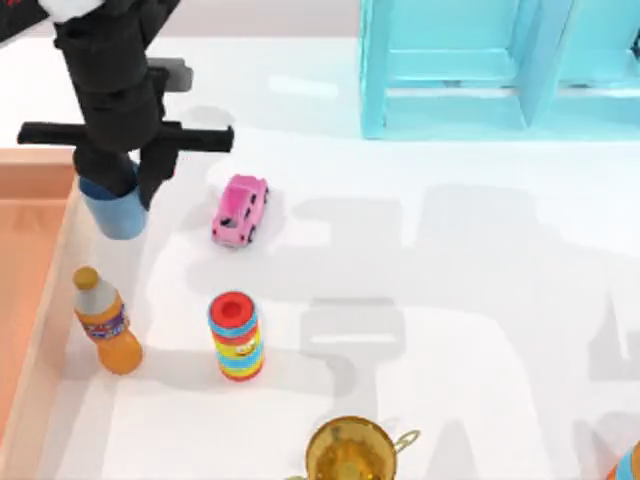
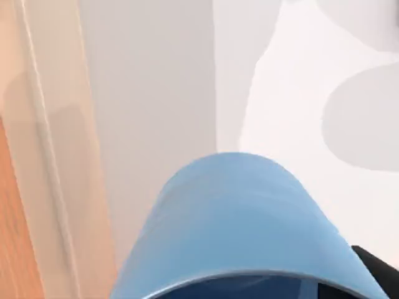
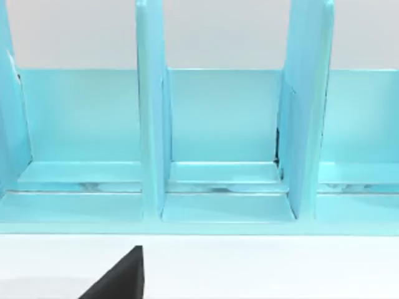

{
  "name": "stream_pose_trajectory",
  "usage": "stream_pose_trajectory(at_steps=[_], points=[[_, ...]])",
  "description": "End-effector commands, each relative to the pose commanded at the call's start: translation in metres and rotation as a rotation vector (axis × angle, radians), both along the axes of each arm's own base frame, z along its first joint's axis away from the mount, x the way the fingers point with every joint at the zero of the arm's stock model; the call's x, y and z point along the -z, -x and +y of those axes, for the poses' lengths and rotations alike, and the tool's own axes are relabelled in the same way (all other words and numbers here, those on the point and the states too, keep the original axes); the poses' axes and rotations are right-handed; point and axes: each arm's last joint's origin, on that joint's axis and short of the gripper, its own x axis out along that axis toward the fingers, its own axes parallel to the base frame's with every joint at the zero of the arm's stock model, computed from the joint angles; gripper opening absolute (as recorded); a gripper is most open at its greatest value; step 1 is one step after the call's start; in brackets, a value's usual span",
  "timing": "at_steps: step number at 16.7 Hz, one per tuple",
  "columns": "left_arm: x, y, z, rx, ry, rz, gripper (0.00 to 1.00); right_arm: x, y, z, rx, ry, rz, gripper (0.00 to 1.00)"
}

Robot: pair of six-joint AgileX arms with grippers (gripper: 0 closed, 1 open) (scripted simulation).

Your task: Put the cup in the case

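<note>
My left gripper [image 1: 127,185] is shut on the cup [image 1: 116,213], a small plain blue tumbler, gripping it near the rim. The cup sits over the white table, just right of the case's light wood wall [image 1: 62,250]. The case [image 1: 25,260] is a shallow orange-brown box at the table's left edge. In the left wrist view the cup [image 2: 237,218] is close up, with the case's rim [image 2: 53,162] beside it. A dark part of my right gripper [image 3: 118,280] faces the light blue shelf cabinet [image 3: 218,124].
A pink toy car [image 1: 240,210] stands right of the cup. Near the case wall are an orange bottle [image 1: 105,322] and a striped can [image 1: 235,337]. A golden trophy cup [image 1: 350,452] is at the front edge. The blue cabinet [image 1: 500,70] stands at the back right.
</note>
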Motion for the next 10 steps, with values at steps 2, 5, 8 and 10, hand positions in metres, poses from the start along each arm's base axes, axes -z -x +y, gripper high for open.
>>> stream_pose_trajectory(at_steps=[2, 5, 8, 10], points=[[-0.027, 0.012, 0.074, -0.022, 0.020, -0.038, 0.00, 0.000, 0.000, 0.000, 0.000, 0.000, 0.000, 1.00], [-0.046, 0.046, 0.144, -0.033, 0.029, -0.062, 0.00, 0.000, 0.000, 0.000, 0.000, 0.000, 0.000, 1.00], [-0.057, 0.073, 0.173, -0.036, 0.026, -0.083, 0.00, 0.000, 0.000, 0.000, 0.000, 0.000, 0.000, 1.00], [-0.058, 0.077, 0.177, -0.037, 0.024, -0.086, 0.00, 0.000, 0.000, 0.000, 0.000, 0.000, 0.000, 1.00]])
